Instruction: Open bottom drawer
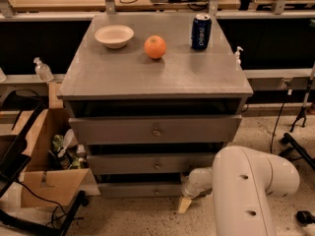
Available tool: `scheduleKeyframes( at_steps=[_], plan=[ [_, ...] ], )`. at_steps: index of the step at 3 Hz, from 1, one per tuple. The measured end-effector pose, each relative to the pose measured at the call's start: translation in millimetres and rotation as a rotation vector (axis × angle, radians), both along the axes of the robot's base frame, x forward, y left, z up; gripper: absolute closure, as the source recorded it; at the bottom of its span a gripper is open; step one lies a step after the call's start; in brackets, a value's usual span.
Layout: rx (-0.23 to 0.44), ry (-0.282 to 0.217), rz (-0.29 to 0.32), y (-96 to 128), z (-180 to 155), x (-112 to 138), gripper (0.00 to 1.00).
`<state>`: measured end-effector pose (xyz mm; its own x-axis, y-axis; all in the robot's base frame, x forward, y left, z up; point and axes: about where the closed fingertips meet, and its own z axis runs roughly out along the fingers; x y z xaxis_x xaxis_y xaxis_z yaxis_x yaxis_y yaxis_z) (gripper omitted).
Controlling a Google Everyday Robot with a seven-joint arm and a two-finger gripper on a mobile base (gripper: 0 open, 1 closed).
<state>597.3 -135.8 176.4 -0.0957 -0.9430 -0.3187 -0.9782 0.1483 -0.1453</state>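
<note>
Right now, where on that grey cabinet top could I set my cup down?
The front half of the cabinet top, ahead of the bowl, orange and can, is bare. The back row is crowded. The gripper sits low, beside the bottom drawer.
</note>
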Motion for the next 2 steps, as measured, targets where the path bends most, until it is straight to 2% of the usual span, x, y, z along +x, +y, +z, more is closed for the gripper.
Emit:
scheduleKeyframes(
  at_steps=[1, 2],
  plan=[
    [0.0, 0.003, 0.001, 0.8, -1.4, -1.4, 0.16],
    [-0.013, 0.033, -0.005, -0.3, -3.3, -1.0, 0.4]
  ],
)
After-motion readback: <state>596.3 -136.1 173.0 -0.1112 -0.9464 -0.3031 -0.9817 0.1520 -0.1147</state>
